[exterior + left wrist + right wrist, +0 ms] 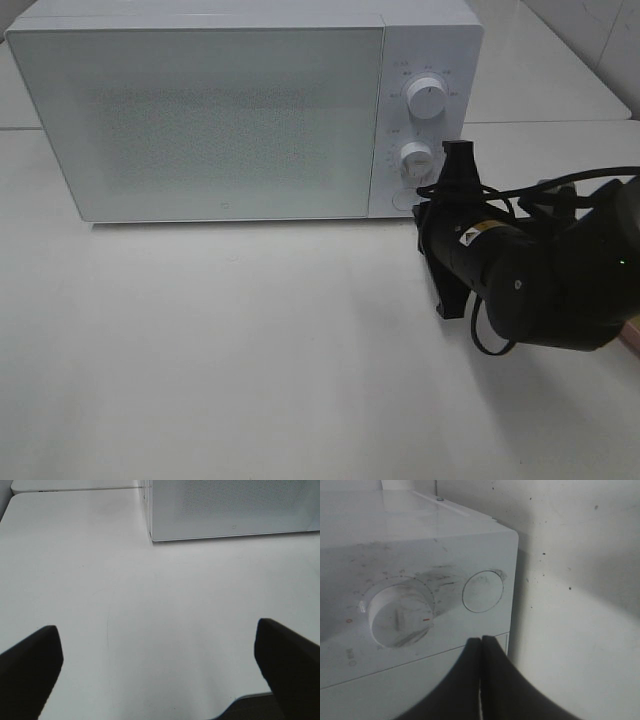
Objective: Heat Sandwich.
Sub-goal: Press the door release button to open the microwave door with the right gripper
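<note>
The right arm (560,285), black with looped cables, enters from the right edge of the high view and reaches toward the upper left. The right gripper (481,647) has its two fingers pressed flat together, tips meeting low at frame centre. The left gripper (156,627) has its jaws spread wide, one dark finger (30,672) in each lower corner.

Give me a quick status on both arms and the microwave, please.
Left gripper jaws open, over table. Right gripper jaws shut, close to round button by lower dial on microwave. Door closed; sandwich not in view.
</note>
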You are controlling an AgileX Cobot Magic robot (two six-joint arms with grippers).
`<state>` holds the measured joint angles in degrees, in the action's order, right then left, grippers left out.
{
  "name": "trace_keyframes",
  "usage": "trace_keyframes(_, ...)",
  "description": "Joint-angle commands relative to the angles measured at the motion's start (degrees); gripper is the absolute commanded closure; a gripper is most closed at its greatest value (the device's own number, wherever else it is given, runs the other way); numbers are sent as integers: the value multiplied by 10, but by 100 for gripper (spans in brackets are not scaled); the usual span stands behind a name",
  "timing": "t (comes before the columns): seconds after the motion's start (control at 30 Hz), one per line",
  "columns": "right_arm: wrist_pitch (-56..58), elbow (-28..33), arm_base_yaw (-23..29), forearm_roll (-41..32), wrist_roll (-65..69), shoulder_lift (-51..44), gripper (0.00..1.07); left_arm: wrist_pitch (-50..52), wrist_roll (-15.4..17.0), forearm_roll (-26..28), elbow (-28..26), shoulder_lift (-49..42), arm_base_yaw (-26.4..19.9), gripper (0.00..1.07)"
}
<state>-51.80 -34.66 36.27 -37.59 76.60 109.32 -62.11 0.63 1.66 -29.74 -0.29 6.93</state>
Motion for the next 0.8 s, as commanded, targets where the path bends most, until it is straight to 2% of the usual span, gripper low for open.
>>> trace_keyframes(0.03,6,-34,-3,8,-11,28,107,8,3,2,1,-13,-1,7)
trace_keyframes(0.43,37,-95,-53,54,-4,79,107,8,3,2,1,-13,-1,7)
trace_keyframes(0.8,50,-139,-78,62,-5,101,107,8,3,2,1,-13,-1,7)
